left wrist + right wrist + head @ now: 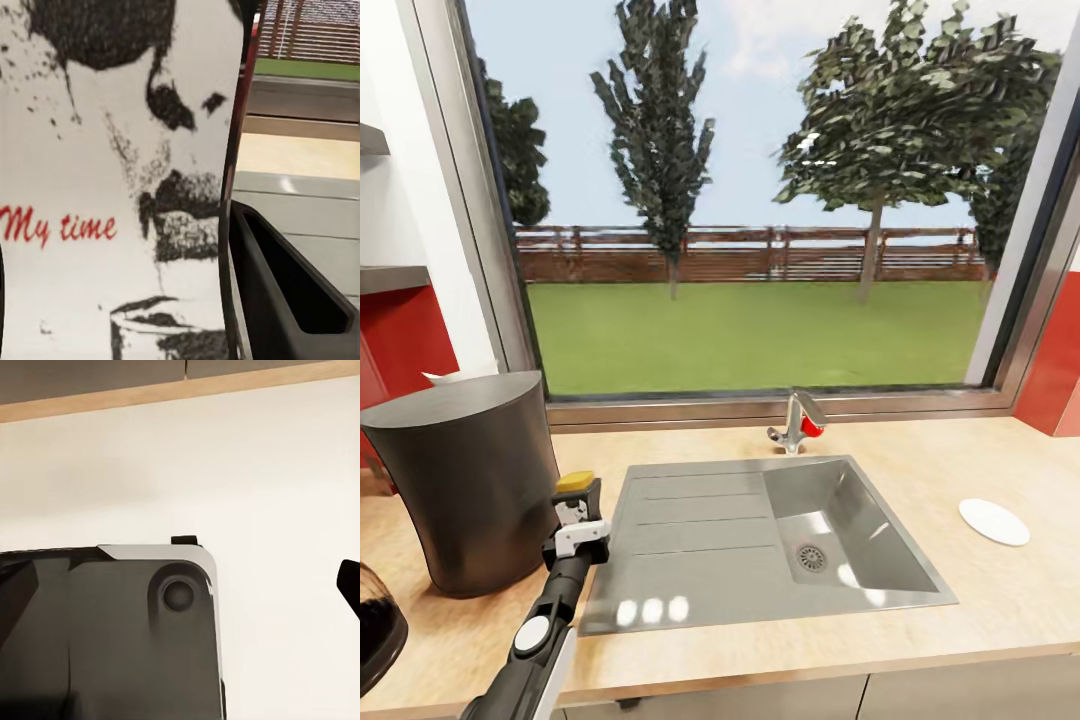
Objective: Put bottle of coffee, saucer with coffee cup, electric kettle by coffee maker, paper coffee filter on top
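Left gripper (580,520) clamped on the bottle of coffee (576,483) in the head view, yellow cap poking up above the fingers, held over the countertop (980,600) between the coffee maker (470,480) and the steel sink (760,540), well in from the front edge. Seems to be the bottle step, close to done: needs lowering onto the bare strip of wood just beside the coffee maker, upright, then letting go without nudging the tower. Off-white scrap, probably the paper coffee filter (455,377), peeking over the coffee maker's back rim. Electric kettle (375,625) cut off at the countertop's left front corner. Saucer (993,521) lying flat toward the right end, well apart from the coffee maker; cup not yet on it. Small faucet (797,420) with a red tab behind the sink at the back edge. From the left wrist, bottle label up close: red script reading "My time" on white, over a black ink sketch; one dark finger (300,300) alongside. From the right wrist, pale floor, a strip of wooden edge and a dark rounded panel; right gripper's state impossible to tell.
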Robot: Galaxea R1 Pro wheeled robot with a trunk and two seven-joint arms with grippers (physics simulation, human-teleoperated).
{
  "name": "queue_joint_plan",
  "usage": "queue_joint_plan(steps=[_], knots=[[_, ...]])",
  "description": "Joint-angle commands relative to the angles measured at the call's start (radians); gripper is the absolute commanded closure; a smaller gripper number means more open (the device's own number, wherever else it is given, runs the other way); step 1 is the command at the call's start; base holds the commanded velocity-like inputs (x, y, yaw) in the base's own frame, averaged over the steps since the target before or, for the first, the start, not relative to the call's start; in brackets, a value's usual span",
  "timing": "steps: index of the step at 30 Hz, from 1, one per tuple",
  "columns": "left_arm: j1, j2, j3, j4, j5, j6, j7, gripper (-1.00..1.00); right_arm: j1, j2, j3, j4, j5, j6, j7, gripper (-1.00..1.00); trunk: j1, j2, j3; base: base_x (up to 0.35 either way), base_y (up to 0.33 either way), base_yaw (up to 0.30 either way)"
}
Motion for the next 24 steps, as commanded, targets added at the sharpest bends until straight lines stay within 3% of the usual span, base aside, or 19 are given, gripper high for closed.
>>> queue_joint_plan(steps=[1,8,12,13,24], knots=[[0.000,0.003,0.001,0.001,-0.005,-0.003,0.002,1.00,0.000,0.000,0.003,0.001,-0.008,-0.004,0.000,-1.00,0.000,-0.001,0.000,0.000,0.000,0.000],[0.000,0.008,0.002,0.006,-0.005,-0.003,0.006,1.00,0.000,0.000,0.003,0.001,-0.008,-0.004,0.000,-1.00,0.000,-0.001,0.000,0.000,0.000,0.000],[0.000,0.009,0.001,0.014,-0.005,-0.010,0.059,1.00,0.000,0.000,0.003,0.001,-0.008,-0.004,0.000,-1.00,0.000,-0.001,0.000,0.000,0.000,0.000],[0.000,0.009,0.001,0.015,-0.005,-0.013,0.065,-1.00,0.000,0.000,0.003,0.001,-0.008,-0.004,0.000,-1.00,0.000,-0.001,0.000,0.000,0.000,0.000],[0.000,0.009,0.001,0.016,-0.005,-0.021,0.076,-1.00,0.000,0.000,0.003,0.001,-0.008,-0.004,0.000,-1.00,0.000,-0.001,0.000,0.000,0.000,0.000]])
